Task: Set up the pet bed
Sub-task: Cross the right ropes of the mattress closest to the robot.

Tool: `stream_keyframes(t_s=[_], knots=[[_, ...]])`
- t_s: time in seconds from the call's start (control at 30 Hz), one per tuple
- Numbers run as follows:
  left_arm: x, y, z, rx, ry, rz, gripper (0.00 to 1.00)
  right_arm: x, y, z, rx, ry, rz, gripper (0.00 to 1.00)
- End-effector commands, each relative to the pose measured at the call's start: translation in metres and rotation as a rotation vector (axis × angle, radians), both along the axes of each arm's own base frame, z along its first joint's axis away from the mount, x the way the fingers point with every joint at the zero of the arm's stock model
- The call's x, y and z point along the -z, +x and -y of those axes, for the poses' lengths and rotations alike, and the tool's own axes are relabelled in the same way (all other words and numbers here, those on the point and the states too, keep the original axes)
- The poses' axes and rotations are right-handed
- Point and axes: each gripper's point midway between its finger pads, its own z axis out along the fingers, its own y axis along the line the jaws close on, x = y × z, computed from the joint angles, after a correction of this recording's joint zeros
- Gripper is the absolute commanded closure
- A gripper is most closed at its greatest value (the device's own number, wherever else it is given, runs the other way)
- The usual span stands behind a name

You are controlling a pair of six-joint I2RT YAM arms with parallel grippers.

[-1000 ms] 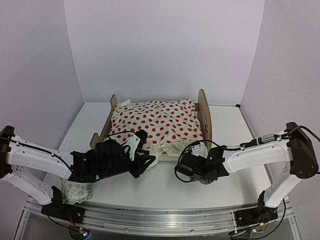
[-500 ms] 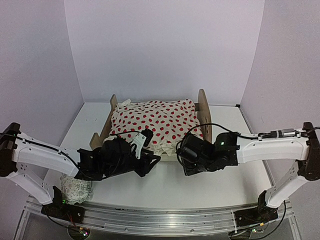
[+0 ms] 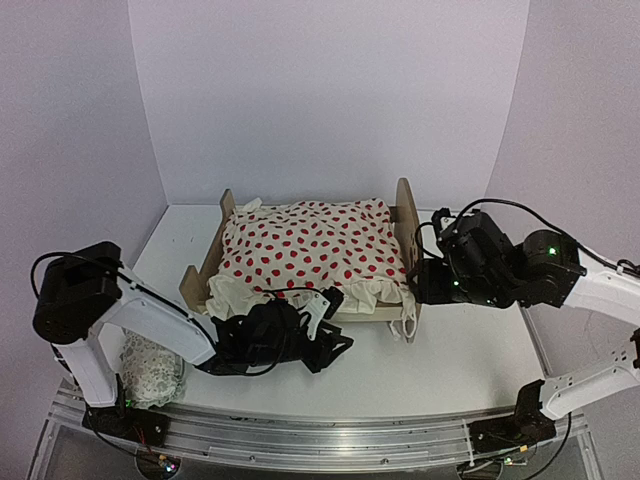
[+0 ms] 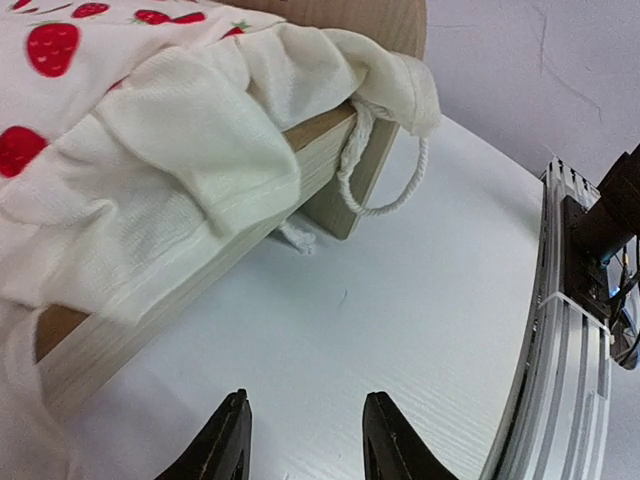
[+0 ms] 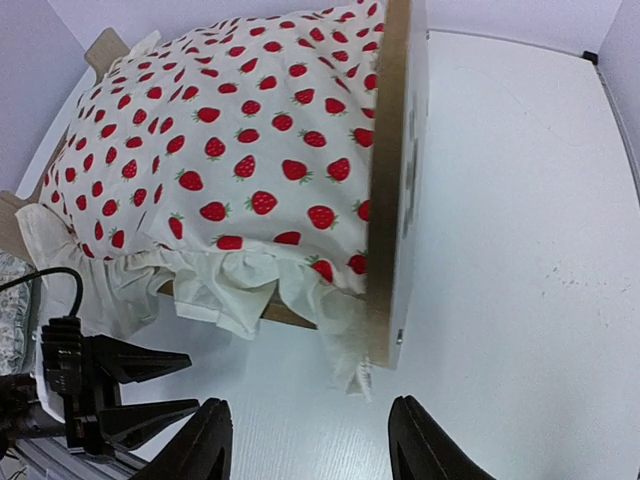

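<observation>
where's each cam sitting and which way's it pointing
top external: above and behind the robot, facing the back wall; left arm, right arm, pet bed between.
left wrist: low over the table, facing the bed's side rail and blanket; left gripper open at bottom.
right wrist: high, looking down on the bed; right gripper open at bottom, left gripper lower left.
shared: both wrist views show the blanket's ruffled hem.

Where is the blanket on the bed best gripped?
I'd pinch the ruffled hem where it droops over the near rail of the bed, coming in low from the front. There the blanket hangs free in a thin fold that is easy to close on; on top it lies spread flat.
</observation>
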Motion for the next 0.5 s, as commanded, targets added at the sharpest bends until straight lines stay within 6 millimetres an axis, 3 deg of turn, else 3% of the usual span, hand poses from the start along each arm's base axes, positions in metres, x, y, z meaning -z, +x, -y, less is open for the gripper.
stream_keyframes(t_s=[0.0,0.07,0.13,0.2,0.47], knots=[[-0.026,-0.005,0.045,0.087,-0.217,0.136,0.6,-0.01,0.004,0.028,0.057,-0.035,0.063,0.46],[-0.025,-0.002,0.059,0.087,-0.261,0.154,0.6,-0.011,0.006,0.029,0.046,-0.051,0.071,0.46],[-0.007,0.001,0.071,0.082,-0.267,0.147,0.6,-0.014,0.006,0.029,0.036,-0.063,0.079,0.46],[-0.003,0.007,0.082,0.062,-0.287,0.143,0.6,-0.015,0.007,0.032,0.039,-0.07,0.087,0.46],[0.04,0.029,0.106,-0.028,-0.26,0.086,0.58,-0.014,0.002,0.048,0.051,-0.065,0.103,0.46]])
